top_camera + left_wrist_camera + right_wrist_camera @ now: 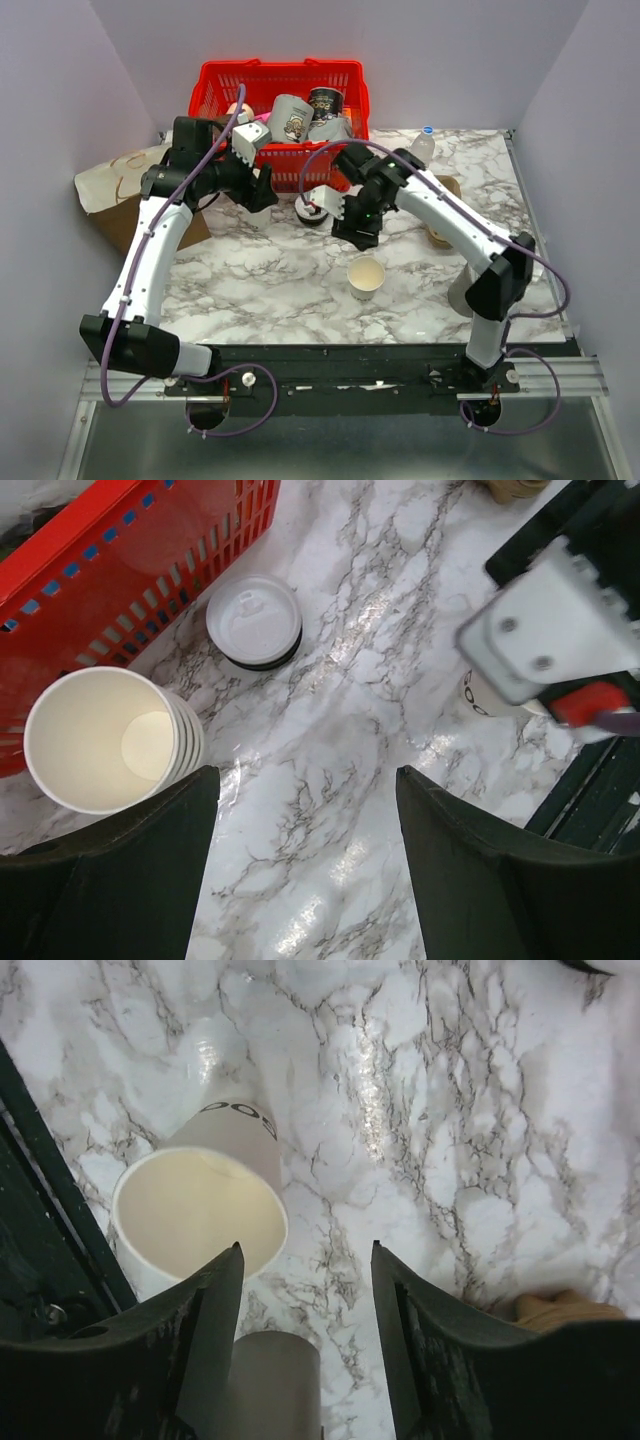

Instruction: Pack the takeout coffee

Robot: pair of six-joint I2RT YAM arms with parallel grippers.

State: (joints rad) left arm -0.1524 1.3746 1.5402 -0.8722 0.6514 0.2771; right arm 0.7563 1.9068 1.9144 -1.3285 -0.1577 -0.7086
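The takeout coffee cup (pixel 366 277) stands upright and uncovered on the marble, cream-white with an empty inside. In the right wrist view the cup (pixel 195 1205) sits just left of and beyond my left fingertip. My right gripper (pixel 303 1250) is open over bare marble, holding nothing, and hangs above and behind the cup (pixel 357 232). The round white lid (pixel 253 620) lies flat by the red basket, seen also from above (pixel 309 214). My left gripper (pixel 305 775) is open and empty near the basket front (pixel 262 195), beside a stack of nested cups (pixel 100 735).
The red basket (pixel 215 75) at the back holds grey printed mugs (pixel 290 118). A brown paper bag (pixel 110 180) lies at the left, with a bottle (pixel 423 145) at the back right. Brown items (pixel 440 235) sit behind the right arm, and a grey cylinder (pixel 275 1380) stands near it.
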